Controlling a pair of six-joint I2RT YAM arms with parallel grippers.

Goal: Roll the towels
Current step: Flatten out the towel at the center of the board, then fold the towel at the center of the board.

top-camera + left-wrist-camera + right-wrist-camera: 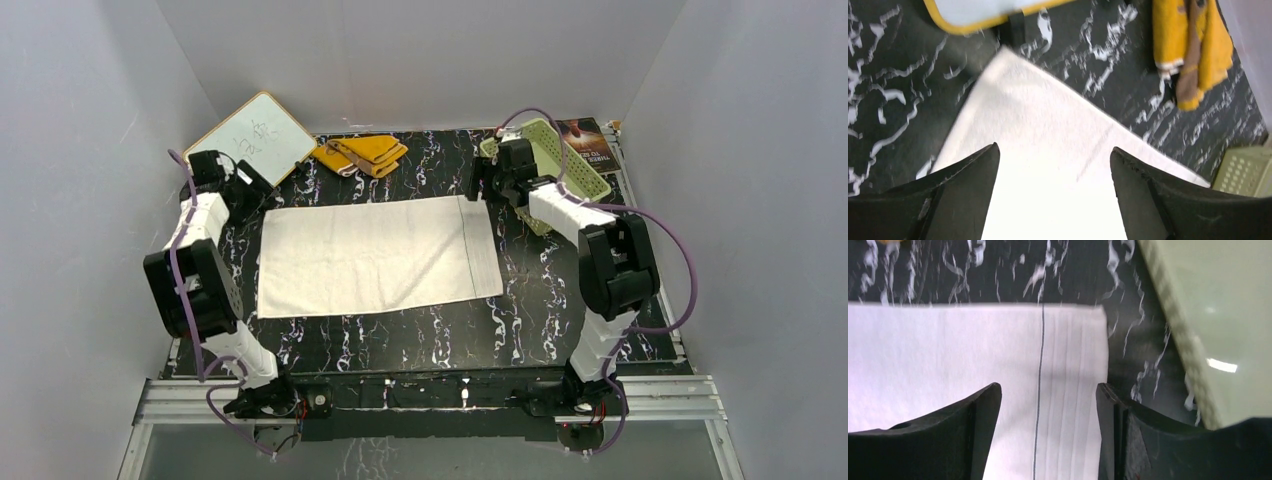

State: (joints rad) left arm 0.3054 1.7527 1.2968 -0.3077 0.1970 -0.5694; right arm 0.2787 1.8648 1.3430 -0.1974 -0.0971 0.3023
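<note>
While left gripper and right gripper gape — board, basket, yellow towel sit near cream towel.

High rear view looking down, wrist views close over cream towel (shared)

whiteboard far left, green basket far right, marbled table

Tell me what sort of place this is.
Probably a robot test booth: plain white walls box in a black marbled table, with two arms bolted at its edge.
</note>
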